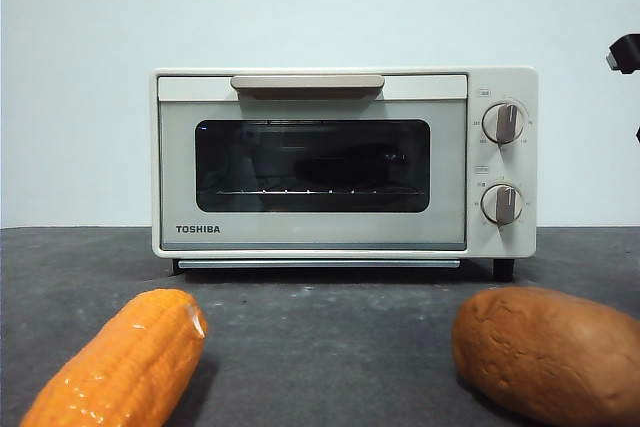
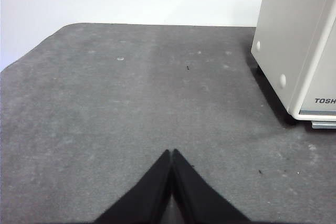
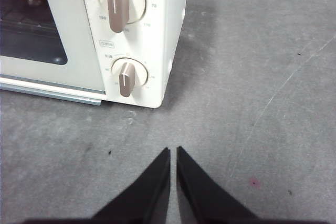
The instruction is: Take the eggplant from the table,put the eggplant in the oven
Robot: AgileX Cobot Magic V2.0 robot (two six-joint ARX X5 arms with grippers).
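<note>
The left gripper hangs over bare table, its two black jaws pressed tip to tip with nothing between them. The surface under it is matte dark grey, faintly speckled and dusty. Ahead of this gripper and off to one side stands the oven, showing a smooth cream side wall and the front corner with the first letters of its brand name; nothing lies between the jaws and that corner.

In the front view an orange corn cob, ridged and glossy as if wrapped in film, lies on the table in the near left. Behind it the oven stands with its door shut: a boxy cream shell, dark glass window, beige bar handle along the top, two round knobs on its right panel. Through the glass a long dark rounded shape, apparently the eggplant, rests on the wire rack. A brown potato-like lump, dull and rounded, sits in the near right.

The right gripper waits over the table just in front of the oven's knob corner, its jaws nearly together and holding nothing. The knobs are the closest things to it.
</note>
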